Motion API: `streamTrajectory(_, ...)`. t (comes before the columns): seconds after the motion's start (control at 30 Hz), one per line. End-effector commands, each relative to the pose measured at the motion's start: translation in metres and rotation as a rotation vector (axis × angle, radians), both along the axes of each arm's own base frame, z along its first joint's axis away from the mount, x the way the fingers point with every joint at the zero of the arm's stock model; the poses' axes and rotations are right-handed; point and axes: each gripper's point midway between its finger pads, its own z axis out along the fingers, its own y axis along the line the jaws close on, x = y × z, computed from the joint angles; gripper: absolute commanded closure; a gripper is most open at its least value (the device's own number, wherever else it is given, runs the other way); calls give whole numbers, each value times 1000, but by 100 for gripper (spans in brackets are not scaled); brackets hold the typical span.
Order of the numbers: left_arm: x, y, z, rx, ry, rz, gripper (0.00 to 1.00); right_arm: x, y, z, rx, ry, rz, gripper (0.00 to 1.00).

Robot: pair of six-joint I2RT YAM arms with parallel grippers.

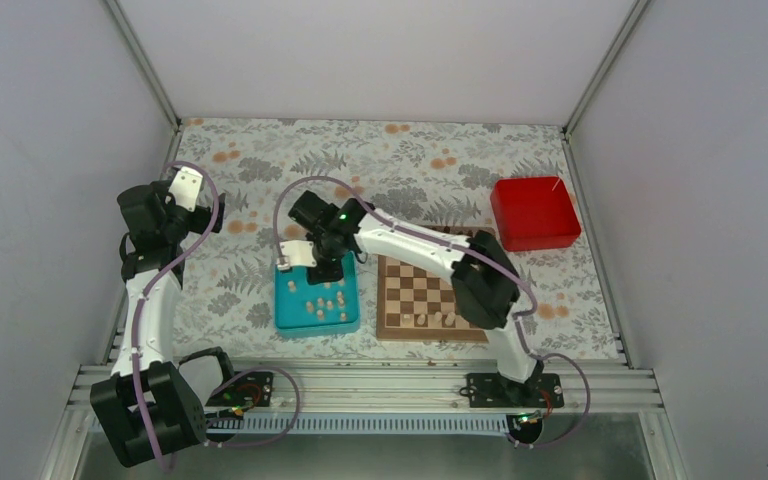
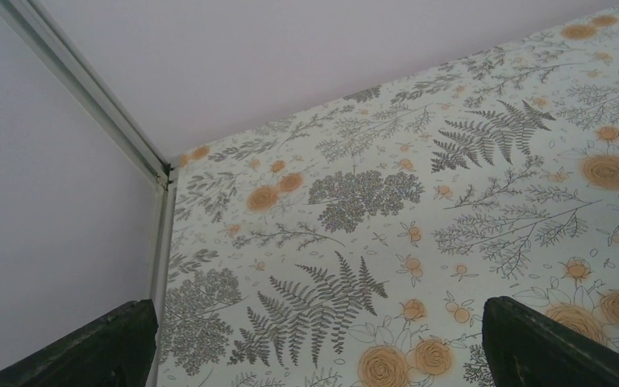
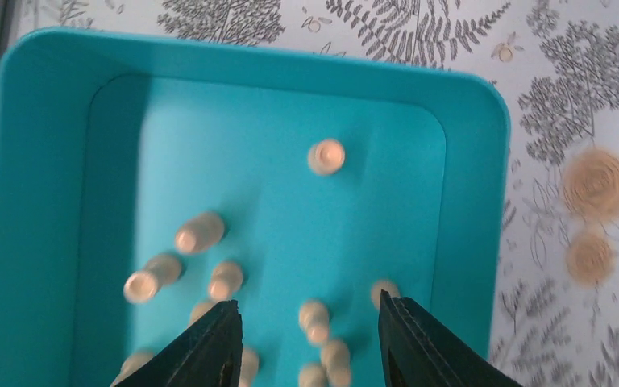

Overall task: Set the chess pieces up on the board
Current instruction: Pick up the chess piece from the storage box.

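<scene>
Parted jaws on the right gripper (image 3: 308, 310), directly above the chess pieces (image 3: 201, 232) lying scattered in the teal tray (image 3: 290, 68). Jaws spread wide on the left gripper (image 2: 318, 322), above the floral tablecloth (image 2: 371, 193) well to the left of the tray. Just right of the tray, the board (image 1: 410, 275), with a few more pale pieces along its near edge.

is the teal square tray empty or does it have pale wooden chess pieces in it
Not empty: the right wrist view shows several pale wooden chess pieces scattered on the floor of the teal square tray.
</scene>
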Motion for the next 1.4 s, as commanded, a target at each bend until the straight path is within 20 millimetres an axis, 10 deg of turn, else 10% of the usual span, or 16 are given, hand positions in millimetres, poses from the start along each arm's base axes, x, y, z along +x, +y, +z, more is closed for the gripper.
streamTrajectory(0.0,-2,0,8,-1,-26,-4,0,13,33,5,66,-42,5,54)
streamTrajectory(1.07,-5,2,6,-10,-36,-8,0,-5,73,-76,30,104,76,55)
streamTrajectory(1.37,-5,3,6,-13,-35,-6,0,-9,72,-72,37,122,77,86)
